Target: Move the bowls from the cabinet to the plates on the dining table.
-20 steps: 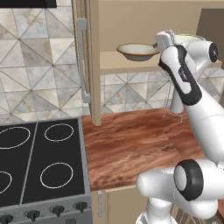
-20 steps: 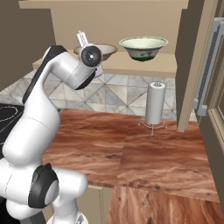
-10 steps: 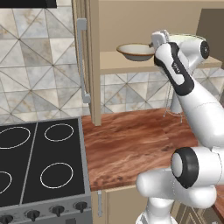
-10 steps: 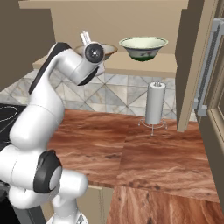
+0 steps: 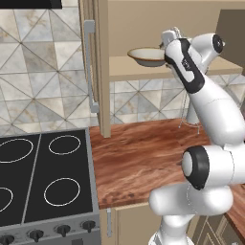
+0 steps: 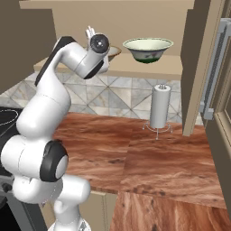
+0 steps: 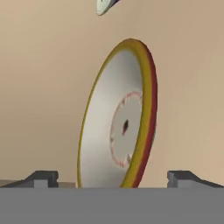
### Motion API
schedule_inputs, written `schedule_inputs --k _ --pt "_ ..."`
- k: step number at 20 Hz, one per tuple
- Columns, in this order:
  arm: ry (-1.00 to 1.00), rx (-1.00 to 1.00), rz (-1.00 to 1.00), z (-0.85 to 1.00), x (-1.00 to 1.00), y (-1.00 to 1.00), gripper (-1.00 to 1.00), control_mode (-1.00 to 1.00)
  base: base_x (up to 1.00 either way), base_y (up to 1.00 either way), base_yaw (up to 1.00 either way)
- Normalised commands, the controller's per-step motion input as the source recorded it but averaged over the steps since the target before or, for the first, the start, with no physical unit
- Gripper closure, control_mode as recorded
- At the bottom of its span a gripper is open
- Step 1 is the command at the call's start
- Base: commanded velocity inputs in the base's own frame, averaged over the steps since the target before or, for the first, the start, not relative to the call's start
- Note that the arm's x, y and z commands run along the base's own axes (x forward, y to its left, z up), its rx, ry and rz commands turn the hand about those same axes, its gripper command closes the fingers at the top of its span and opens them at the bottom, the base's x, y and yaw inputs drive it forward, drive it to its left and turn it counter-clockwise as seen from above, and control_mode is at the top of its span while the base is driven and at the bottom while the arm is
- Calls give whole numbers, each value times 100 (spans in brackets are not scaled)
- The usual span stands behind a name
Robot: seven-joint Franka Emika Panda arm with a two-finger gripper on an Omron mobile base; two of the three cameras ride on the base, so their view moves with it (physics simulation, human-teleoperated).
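Hand view: the two small dark fingertips (image 7: 43, 178) stand spread wide, nothing pinched between them, and the wide, shallow cream bowl with the tan-brown rim (image 7: 120, 120) fills the space ahead – seen rolled on edge (the camera is turned with the hand). In the left base view that bowl (image 5: 147, 56) sits on the shelf of the open tan-beige wooden wall cabinet (image 5: 143, 69), the gripper (image 5: 171, 36) just beside its rim. The larger, deeper pale green-white bowl (image 6: 147, 48) rests further along the same shelf – above a white paper towel roll (image 6: 159, 106) standing on the reddish-brown wood counter (image 6: 149, 153).
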Motion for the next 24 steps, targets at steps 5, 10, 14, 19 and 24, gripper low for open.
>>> schedule_inputs --k 5,10,14,19,24 --pt "0 0 0 7 27 0 -100 -100 0 0 0" --pt "1 -1 0 -9 24 0 -100 -100 0 0 0" --pt "1 -1 1 -21 24 0 -100 -100 0 0 0" --pt "1 0 1 -20 19 0 -100 -100 0 0 0" --pt "0 -1 2 -30 3 -3 -100 -100 0 0 0"
